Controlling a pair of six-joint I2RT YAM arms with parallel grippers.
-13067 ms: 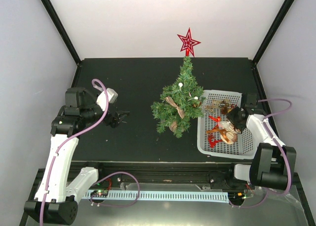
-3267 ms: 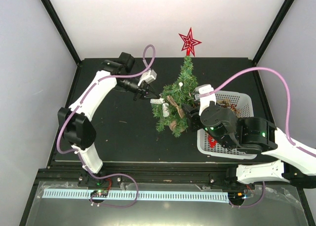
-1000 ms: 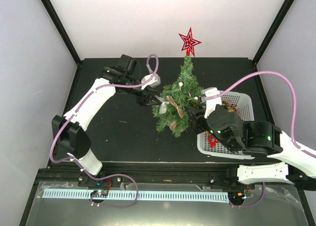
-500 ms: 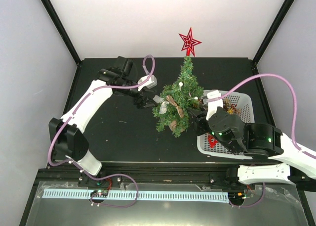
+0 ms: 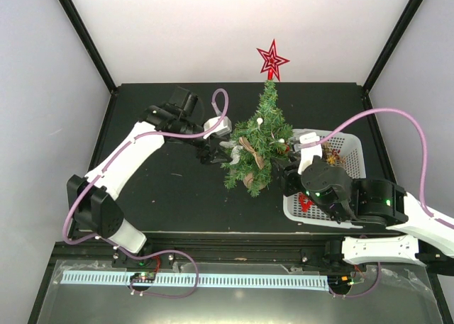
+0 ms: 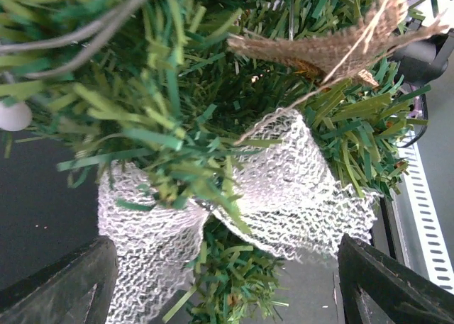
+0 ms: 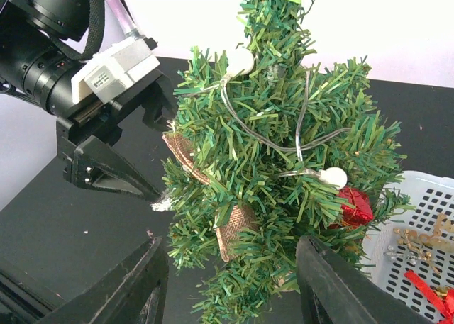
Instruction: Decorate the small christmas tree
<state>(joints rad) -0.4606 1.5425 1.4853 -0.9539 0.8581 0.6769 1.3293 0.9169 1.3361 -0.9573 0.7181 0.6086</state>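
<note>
The small christmas tree [image 5: 254, 150] stands upright around the middle of the black table [image 5: 163, 196], a bit toward the back, with the red star [image 5: 271, 59] on its tip poking up past the far edge. The white basket [image 5: 351, 143] is just beside it on the right, close to the table's right edge, so that side is pretty cramped. The open stretch of tabletop is on the left and in front. The left arm reaches in from the left in a long bend, and the left gripper [image 5: 211, 154] points into the branches on that side. Its jaws are spread wide and hold nothing, and a white mesh bow [image 6: 241, 196] sits on a branch between them. A burlap bow [image 6: 333, 44] hangs higher up. The right arm is folded over the basket's near corner, with the right gripper [image 5: 285, 171] high up by the tree's right side. Its jaws are partway apart with branches between them, but honestly I can't tell if they're pinching anything. The tree's base is buried under needles, and the arm hides a good part of what's in the basket.
</note>
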